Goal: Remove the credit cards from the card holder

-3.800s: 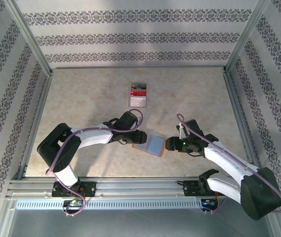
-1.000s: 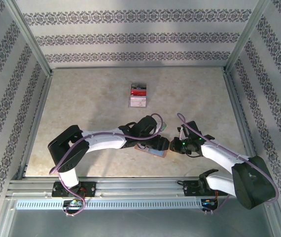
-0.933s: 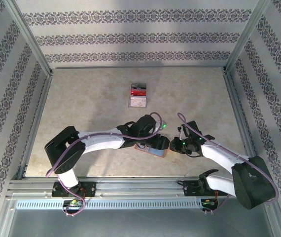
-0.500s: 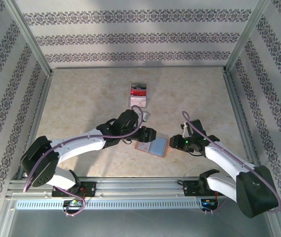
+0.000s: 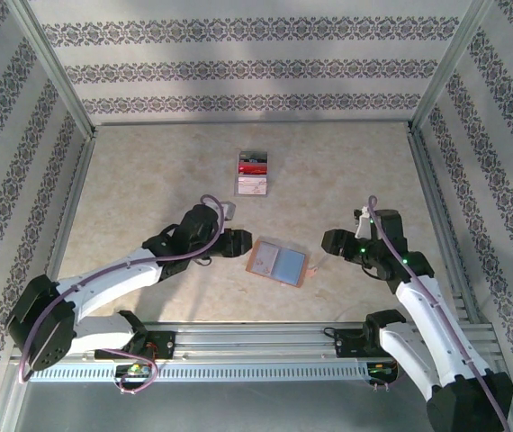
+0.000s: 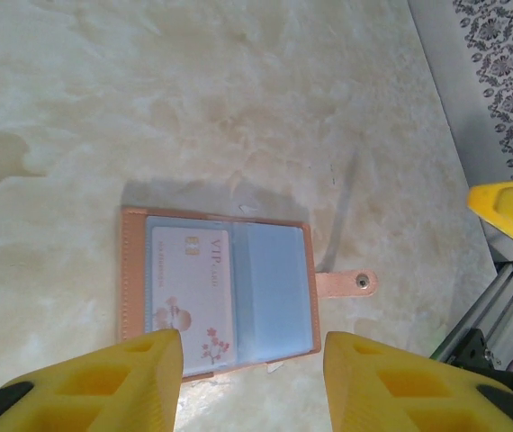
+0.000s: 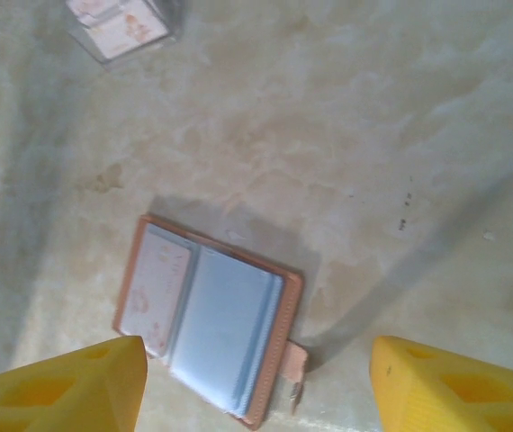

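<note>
Both left gripper [image 6: 252, 360] and right gripper [image 7: 256, 371] gape empty; left wrist view reads VIP on card [image 6: 192, 288] inside card holder [image 6: 274, 288].

Just ahead of my left gripper [image 6: 255, 360] the open card holder [image 6: 216, 288] lies flat, bare table [image 6: 148, 108] all around it. My right gripper [image 7: 256, 382] stands apart on its far side.

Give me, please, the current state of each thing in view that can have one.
card holder: lying open on the table, inside up, held by neither gripper
snap tab: unfastened, sticking out to the side
VIP card: tucked in a pocket of the holder
red and white stack: lying on the table, apart from the holder
left gripper: open, empty
right gripper: open, empty
</note>
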Action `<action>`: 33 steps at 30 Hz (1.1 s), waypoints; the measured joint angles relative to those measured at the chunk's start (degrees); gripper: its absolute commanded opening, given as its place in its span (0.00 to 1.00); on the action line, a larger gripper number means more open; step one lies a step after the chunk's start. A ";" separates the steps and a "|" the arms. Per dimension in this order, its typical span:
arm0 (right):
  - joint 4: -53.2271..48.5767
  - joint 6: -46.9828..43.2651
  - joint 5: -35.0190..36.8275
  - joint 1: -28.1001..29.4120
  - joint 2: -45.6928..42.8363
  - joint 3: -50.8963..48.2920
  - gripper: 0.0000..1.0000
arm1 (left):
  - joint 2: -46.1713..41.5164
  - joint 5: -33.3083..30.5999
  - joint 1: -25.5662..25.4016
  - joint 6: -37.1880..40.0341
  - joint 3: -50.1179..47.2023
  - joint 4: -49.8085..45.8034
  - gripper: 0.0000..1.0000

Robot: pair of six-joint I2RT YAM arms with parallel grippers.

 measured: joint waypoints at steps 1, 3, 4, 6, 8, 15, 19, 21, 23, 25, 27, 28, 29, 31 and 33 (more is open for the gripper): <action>-0.48 0.20 -0.79 0.02 -0.35 0.68 0.67 | -0.76 -0.13 0.37 0.00 -0.22 -0.26 0.46; -1.01 0.66 -2.32 0.00 -0.79 1.46 0.67 | -2.16 -0.42 0.98 0.00 -0.76 -0.50 0.45; -1.25 1.33 -3.19 0.00 -0.96 1.79 0.67 | -2.93 -0.63 1.27 0.00 -1.07 -0.68 0.45; -1.31 2.91 -4.96 0.02 -1.18 2.21 0.66 | -4.22 -0.90 1.77 0.00 -1.73 -0.74 0.45; -1.31 4.81 -6.86 0.02 -1.20 2.51 0.63 | -5.18 -0.92 2.08 0.00 -2.34 -0.96 0.42; -0.42 10.38 -9.90 1.90 0.61 3.13 0.47 | -4.87 0.28 2.45 -0.46 -4.46 -0.07 0.34; 3.43 13.64 -10.03 6.51 3.02 2.73 0.44 | -0.13 3.08 2.64 -0.70 -4.57 2.03 0.30; 5.84 15.19 -9.66 9.40 4.52 2.21 0.44 | 2.80 4.90 2.73 -0.85 -4.50 3.06 0.27; 8.24 16.59 -8.96 11.89 6.10 1.64 0.44 | 5.79 6.67 2.84 -1.01 -3.98 3.78 0.24; 10.99 18.18 -8.07 14.21 7.76 0.83 0.44 | 8.66 8.26 2.86 -1.11 -3.10 4.59 0.21; 13.60 19.74 -6.88 16.28 9.25 -0.15 0.44 | 11.50 9.97 2.86 -1.33 -1.90 5.60 0.20; 14.82 20.39 -6.32 17.16 9.94 -0.63 0.44 | 12.79 10.73 2.86 -1.46 -1.36 6.25 0.19; 15.98 21.09 -5.73 17.94 10.64 -1.09 0.44 | 14.01 11.41 2.86 -1.53 -0.79 6.86 0.18; 18.03 22.32 -4.79 19.34 12.07 -1.88 0.44 | 16.48 12.79 2.86 -1.77 0.28 8.31 0.17; 19.93 23.26 -3.91 20.59 13.64 -2.43 0.44 | 18.75 13.90 2.89 -1.92 1.20 9.27 0.16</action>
